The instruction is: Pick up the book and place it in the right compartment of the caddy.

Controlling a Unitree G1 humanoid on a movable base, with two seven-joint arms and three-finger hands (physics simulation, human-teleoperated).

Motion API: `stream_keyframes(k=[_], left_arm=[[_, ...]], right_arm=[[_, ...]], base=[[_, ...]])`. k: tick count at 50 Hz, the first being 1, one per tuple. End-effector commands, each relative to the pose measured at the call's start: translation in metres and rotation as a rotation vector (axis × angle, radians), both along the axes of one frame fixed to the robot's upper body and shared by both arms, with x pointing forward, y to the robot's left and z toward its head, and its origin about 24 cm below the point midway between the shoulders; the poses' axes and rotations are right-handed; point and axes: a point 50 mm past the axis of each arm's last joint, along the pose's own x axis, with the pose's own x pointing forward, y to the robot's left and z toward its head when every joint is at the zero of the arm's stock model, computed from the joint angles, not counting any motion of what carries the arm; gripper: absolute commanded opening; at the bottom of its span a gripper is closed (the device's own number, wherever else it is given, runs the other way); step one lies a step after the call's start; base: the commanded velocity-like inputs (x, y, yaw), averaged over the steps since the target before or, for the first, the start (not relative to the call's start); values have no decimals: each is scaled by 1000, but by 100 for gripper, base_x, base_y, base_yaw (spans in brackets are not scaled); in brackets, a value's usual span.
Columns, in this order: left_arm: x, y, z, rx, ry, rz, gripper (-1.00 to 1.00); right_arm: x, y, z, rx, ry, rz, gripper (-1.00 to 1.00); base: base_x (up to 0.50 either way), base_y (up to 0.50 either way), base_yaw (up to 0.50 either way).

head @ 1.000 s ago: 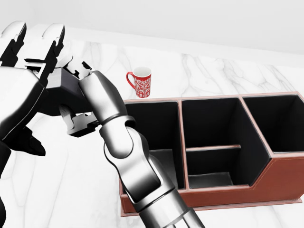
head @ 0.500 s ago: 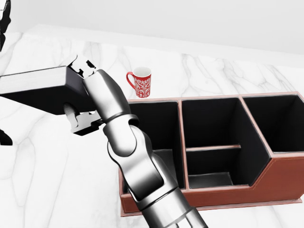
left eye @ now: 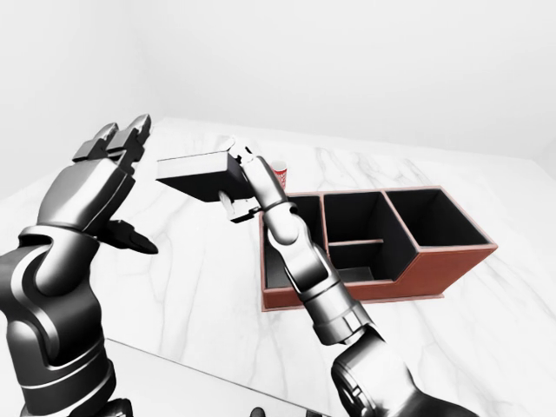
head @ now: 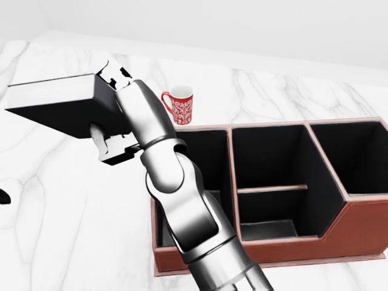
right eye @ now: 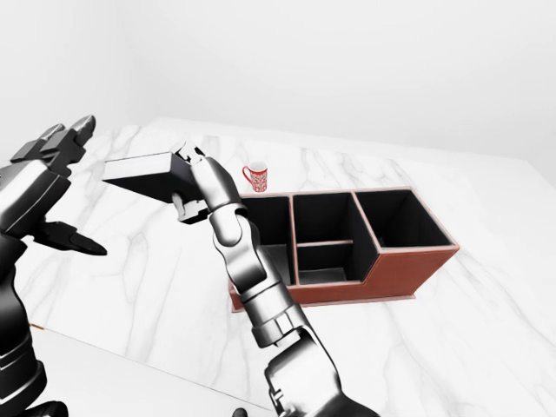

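Compared with a second ago, the left hand no longer fills the left of the head view; only a dark fingertip shows at that view's left edge. Half a second ago the book reached the left border of the head view; it now sits a little higher and further right in that view, fully inside the picture. The mug and caddy lie where they did, so the camera has not shifted.

The book is a dark, nearly black slab with a pale grey band of page edges along one long side. It is held in the air above the white marble bench, tilted, to the left of the caddy's left end and well clear of the bench surface. The right hand pinches it at its right end, fingers closed over the cover above and below.

In the left-eye view the left hand is raised beside the book, apart from it, fingers spread with the thumb jutting out, holding nothing.

The caddy is a brown box with a black lining, standing on the bench. Its right compartment holds nothing. A red patterned mug stands just beyond the caddy's far left corner.
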Motion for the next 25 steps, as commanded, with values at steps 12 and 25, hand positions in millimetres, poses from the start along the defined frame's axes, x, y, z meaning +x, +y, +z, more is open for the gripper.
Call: stream_keyframes(k=[12,25], left_arm=[[-2,17,-36,-492,107,-334,100],[-3,37,-51,-728,78,-366,100]], right_arm=[[-7,-56,27,54,-142,-87,-100],[-27,-93,53,57,-297,-118,-100]], base=[[0,0,0],[0,0,0]])
